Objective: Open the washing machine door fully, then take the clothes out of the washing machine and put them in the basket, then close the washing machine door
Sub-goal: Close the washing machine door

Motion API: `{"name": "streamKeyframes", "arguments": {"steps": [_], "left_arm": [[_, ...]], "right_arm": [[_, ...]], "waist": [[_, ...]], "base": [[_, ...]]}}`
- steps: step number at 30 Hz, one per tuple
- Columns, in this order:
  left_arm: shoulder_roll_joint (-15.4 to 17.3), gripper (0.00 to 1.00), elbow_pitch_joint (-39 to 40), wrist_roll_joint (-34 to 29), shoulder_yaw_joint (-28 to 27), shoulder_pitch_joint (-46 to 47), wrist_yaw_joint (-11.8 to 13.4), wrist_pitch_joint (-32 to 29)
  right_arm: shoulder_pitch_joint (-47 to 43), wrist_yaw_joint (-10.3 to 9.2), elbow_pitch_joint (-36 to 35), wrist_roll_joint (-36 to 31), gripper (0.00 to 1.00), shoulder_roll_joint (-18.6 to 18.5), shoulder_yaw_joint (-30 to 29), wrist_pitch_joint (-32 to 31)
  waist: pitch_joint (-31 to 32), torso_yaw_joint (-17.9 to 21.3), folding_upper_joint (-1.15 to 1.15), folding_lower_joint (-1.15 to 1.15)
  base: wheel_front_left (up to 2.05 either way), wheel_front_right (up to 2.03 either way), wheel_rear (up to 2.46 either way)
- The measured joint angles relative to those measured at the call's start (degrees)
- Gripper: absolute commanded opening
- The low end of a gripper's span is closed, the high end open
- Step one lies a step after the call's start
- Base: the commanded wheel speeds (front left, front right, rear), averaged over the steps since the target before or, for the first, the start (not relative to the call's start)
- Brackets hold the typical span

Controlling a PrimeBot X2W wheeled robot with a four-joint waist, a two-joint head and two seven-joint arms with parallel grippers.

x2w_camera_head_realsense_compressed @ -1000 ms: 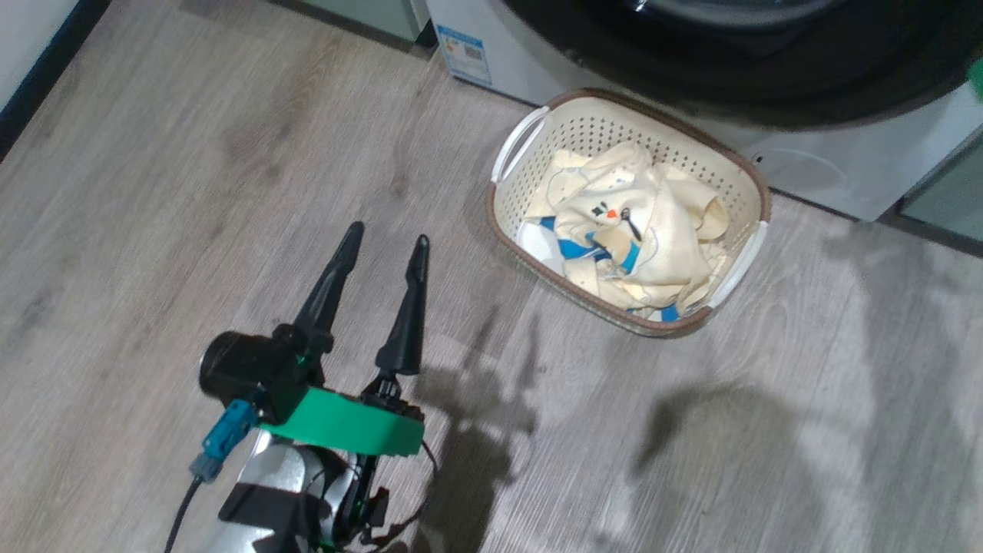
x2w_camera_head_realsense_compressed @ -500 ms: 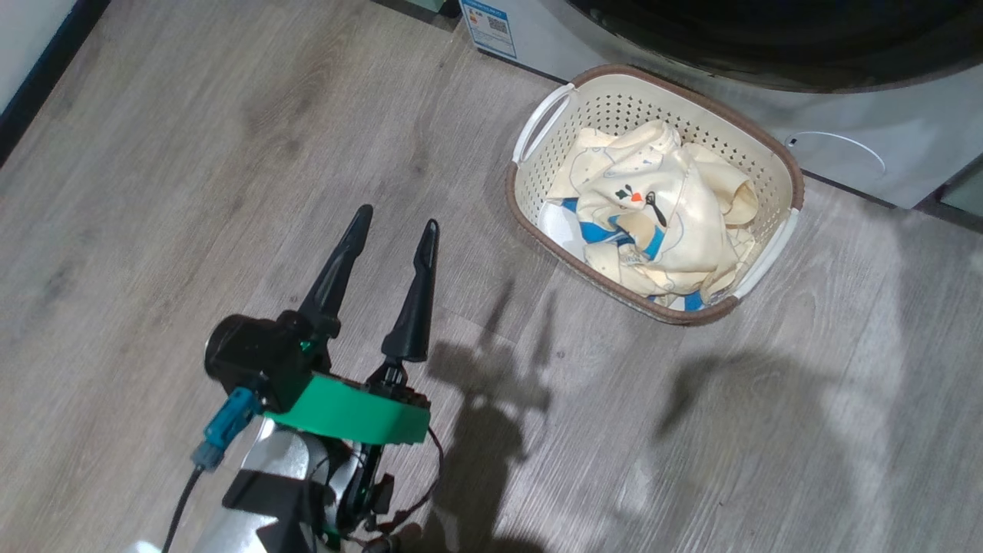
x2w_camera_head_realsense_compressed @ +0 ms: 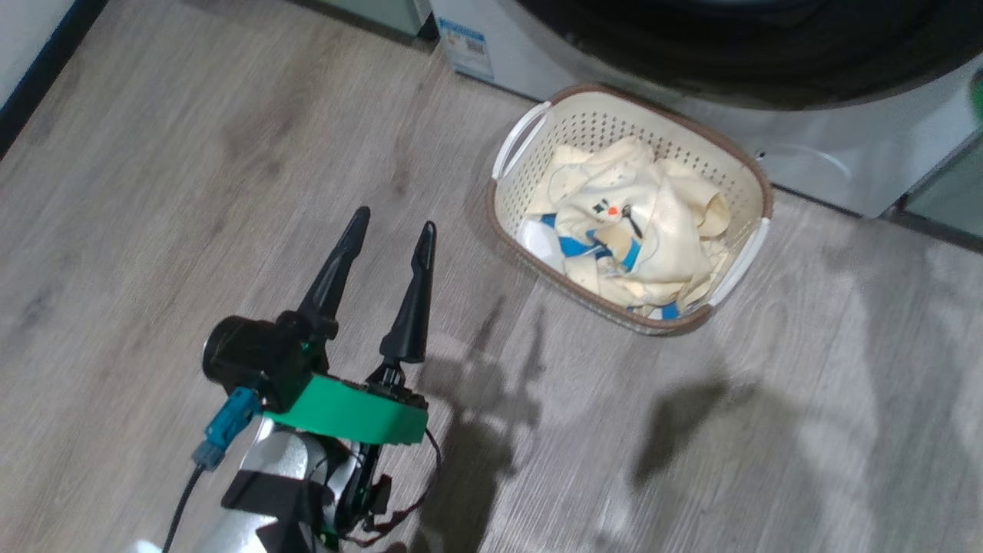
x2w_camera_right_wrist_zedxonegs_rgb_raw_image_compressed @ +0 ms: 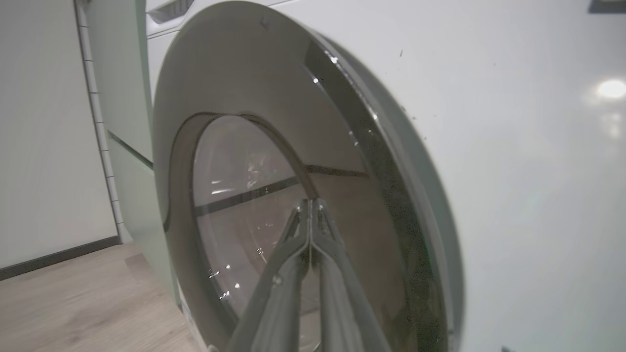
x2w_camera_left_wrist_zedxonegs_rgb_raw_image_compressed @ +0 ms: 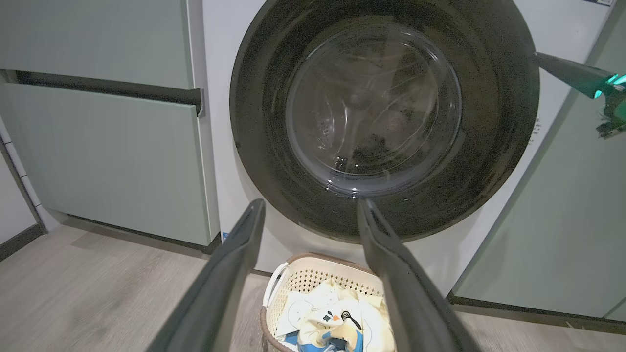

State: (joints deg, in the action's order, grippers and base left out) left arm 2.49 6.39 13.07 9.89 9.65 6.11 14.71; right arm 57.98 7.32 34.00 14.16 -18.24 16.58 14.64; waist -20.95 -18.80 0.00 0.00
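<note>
The cream basket [x2w_camera_head_realsense_compressed: 537,115] [x2w_camera_left_wrist_zedxonegs_rgb_raw_image_compressed: 303,274] stands on the floor right in front of the white washing machine [x2w_camera_head_realsense_compressed: 837,165] [x2w_camera_left_wrist_zedxonegs_rgb_raw_image_compressed: 215,122] [x2w_camera_right_wrist_zedxonegs_rgb_raw_image_compressed: 513,171]. Pale yellow clothes [x2w_camera_head_realsense_compressed: 637,223] [x2w_camera_left_wrist_zedxonegs_rgb_raw_image_compressed: 337,318] with blue trim lie heaped inside it. The washing machine door [x2w_camera_head_realsense_compressed: 729,69] [x2w_camera_left_wrist_zedxonegs_rgb_raw_image_compressed: 489,146] [x2w_camera_right_wrist_zedxonegs_rgb_raw_image_compressed: 230,88] lies against the machine's front. My left gripper [x2w_camera_head_realsense_compressed: 395,221] [x2w_camera_left_wrist_zedxonegs_rgb_raw_image_compressed: 312,205] hangs open and empty over the floor, left of the basket. My right gripper [x2w_camera_right_wrist_zedxonegs_rgb_raw_image_compressed: 309,201] [x2w_camera_left_wrist_zedxonegs_rgb_raw_image_compressed: 540,57] is shut on nothing, its tips at the door's right side.
Pale green cabinets [x2w_camera_left_wrist_zedxonegs_rgb_raw_image_compressed: 98,146] flank the machine on both sides. A blue sticker [x2w_camera_head_realsense_compressed: 468,50] and a round service flap [x2w_camera_head_realsense_compressed: 806,157] sit low on its front. A dark baseboard [x2w_camera_head_realsense_compressed: 38,69] runs along the left wall. Wood floor [x2w_camera_head_realsense_compressed: 192,153] spreads left of the basket.
The head camera has swung, shifting the whole picture up and then back down. The basket, the clothes and my left gripper hold their places.
</note>
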Motion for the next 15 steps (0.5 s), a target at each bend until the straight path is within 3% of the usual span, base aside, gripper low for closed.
{"name": "streamKeyframes", "arguments": {"steps": [7,15], "left_arm": [[0.0,1.00,-0.7,-0.9,-0.4,-0.7,-0.9,0.0],[0.2,1.00,-2.0,-1.8,-0.9,-3.2,-1.5,0.0]], "right_arm": [[-16.9,0.00,-12.5,-0.4,0.00,0.3,-7.1,0.0],[-34.2,-0.01,-17.7,-2.1,0.00,4.3,-12.0,0.0]], "waist": [[3.7,1.6,0.00,-0.01],[7.6,4.7,0.00,-0.01]], "base": [[0.00,0.00,0.00],[0.00,0.00,0.00]]}}
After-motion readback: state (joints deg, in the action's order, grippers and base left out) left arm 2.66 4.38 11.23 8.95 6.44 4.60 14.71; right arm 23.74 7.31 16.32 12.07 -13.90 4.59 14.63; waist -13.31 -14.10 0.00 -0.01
